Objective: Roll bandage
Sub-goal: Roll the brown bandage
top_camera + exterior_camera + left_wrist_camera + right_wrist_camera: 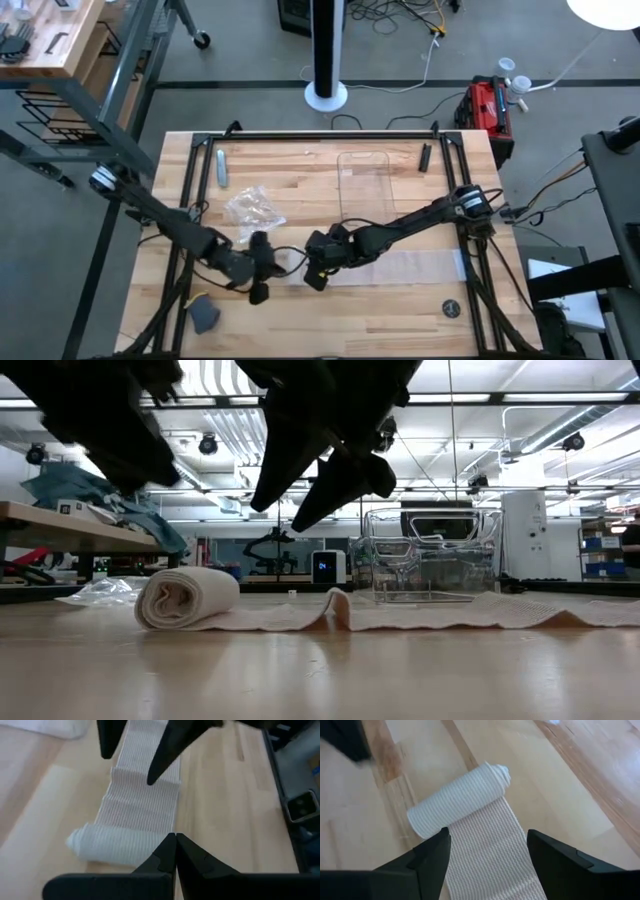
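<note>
Half-done at most: the soft white gauze bandage (465,800) lies on the wooden table (400,310), rolled at one end beside the crinkled clear wrapper (250,208) (long flat tail remains). Left gripper (175,851) hovers pinched together, right gripper (487,847) spread apart.

Bright overhead light, blurred foreground arms.

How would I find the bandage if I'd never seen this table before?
Look at the wooden table, near the front middle, where the two dark arms meet. Below the left claw and right claw lies the bandage: a ribbed whitish strip, rolled into a small cylinder at one end. The crinkly clear wrapper and clear tray nearby are see-through; it isn't.
</note>
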You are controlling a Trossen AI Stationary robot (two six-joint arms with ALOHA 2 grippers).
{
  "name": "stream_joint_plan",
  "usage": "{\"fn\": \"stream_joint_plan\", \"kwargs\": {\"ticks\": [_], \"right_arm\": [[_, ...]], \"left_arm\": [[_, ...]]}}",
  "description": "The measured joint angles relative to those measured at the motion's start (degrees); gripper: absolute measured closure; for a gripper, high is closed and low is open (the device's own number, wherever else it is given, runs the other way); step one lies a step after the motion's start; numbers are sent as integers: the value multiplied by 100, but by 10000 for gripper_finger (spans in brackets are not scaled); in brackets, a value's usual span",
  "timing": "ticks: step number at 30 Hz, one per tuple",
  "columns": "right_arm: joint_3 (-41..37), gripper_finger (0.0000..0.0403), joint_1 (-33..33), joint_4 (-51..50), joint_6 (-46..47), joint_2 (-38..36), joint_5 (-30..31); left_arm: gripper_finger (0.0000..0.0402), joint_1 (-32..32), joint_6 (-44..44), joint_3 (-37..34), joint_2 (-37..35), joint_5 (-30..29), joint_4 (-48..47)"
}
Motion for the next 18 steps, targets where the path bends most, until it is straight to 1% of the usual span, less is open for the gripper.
{"fn": "stream_joint_plan", "kwargs": {"ticks": [6, 8, 10, 12, 15, 16, 18], "right_arm": [[0, 146, 11, 352, -76, 0, 2], [0, 147, 11, 570, -125, 0, 8], [0, 148, 11, 774, -180, 0, 30], [0, 149, 11, 781, -189, 0, 38], [-7, 147, 15, 639, -131, 0, 112], [-11, 147, 22, 624, -118, 0, 144], [-11, 147, 22, 640, -19, 0, 147]], "left_arm": [[401, -666, -254, -54, -956, -1333, -993], [401, -863, -237, -72, -1235, -1930, -1177], [401, -1011, -75, -80, -1443, -2709, -1226], [401, -1124, 86, -77, -1582, -3403, -1230], [402, -1169, 210, -76, -1683, -4255, -1214], [401, -1171, 190, -76, -1679, -4458, -1222], [401, -1172, 291, -76, -1671, -4503, -1223]]}}
